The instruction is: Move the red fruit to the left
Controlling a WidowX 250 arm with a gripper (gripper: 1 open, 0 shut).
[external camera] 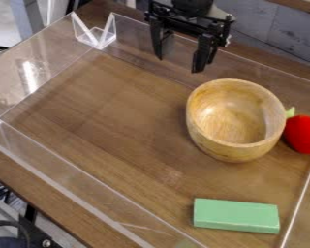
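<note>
Camera view, single frame: we take the wooden bowl (pixel 235 119) as ref. point for all positions. Bowl stands upright on the wooden tabletop (pixel 106 145), empty as far as we can see, inside a low clear-walled tray (pixel 42 184) that encloses the work area. The red fruit (pixel 304 134) sits just to the right of the bowl, touching or nearly touching its rim; we cannot tell which. A bit of green shows at the fruit's top-left, next to the bowl's edge. The green block (pixel 236 215) lies flat on the tabletop below the bowl in the frame, nearer the camera, well apart from bowl and fruit. The gripper (pixel 181 56), black, hangs above and to the left of the bowl in the frame, pointing down, fingers (pixel 201 60) spread wide w/ nothing between them; it touches neither bowl nor fruit. A small clear folded piece (pixel 93 32) stands at the tray's far edge, upper left of the bowl, beside the gripper. Dark equipment at lower-left corner, too unclear to ID.
</note>
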